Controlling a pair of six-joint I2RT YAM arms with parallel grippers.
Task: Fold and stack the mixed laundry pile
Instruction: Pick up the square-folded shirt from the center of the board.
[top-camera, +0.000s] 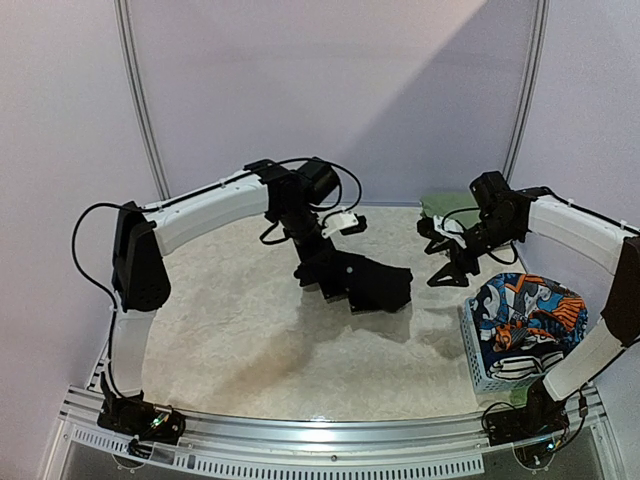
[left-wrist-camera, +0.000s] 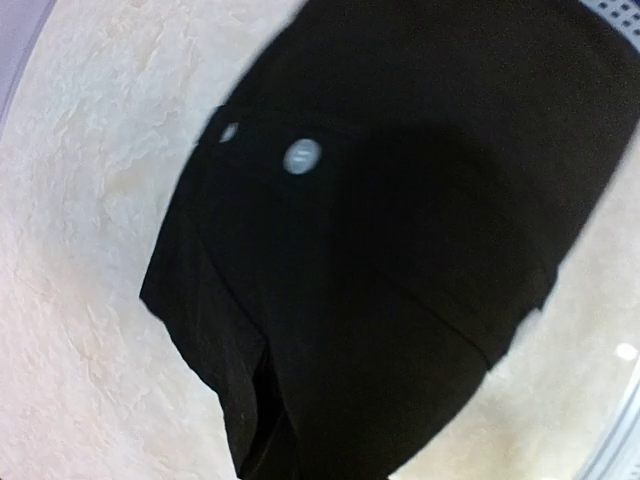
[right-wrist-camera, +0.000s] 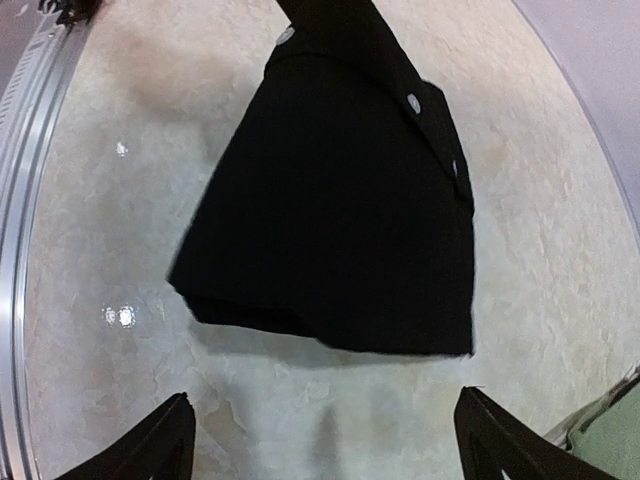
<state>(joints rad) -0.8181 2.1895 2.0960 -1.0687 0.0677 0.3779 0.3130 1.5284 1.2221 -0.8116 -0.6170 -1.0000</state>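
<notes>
black garment (top-camera: 372, 285) clenched aloft by left gripper (top-camera: 313, 268) for spreading | right gripper (right-wrist-camera: 325, 445) jaws released, corner grasp awaited

I log these from the feeds:
1. Table (top-camera: 230, 330): pale top with a mottled, marbled look.
2. Basket (top-camera: 484, 372): pale blue lattice plastic, at the table's near right corner.
3. Folded cloth (top-camera: 440, 208): olive green, at the far right, well apart from the basket.
4. Rail (top-camera: 330, 432): slotted aluminium along the near edge.
5. I see two thin metal poles (top-camera: 140, 100) against a lilac backdrop (top-camera: 330, 80).
</notes>
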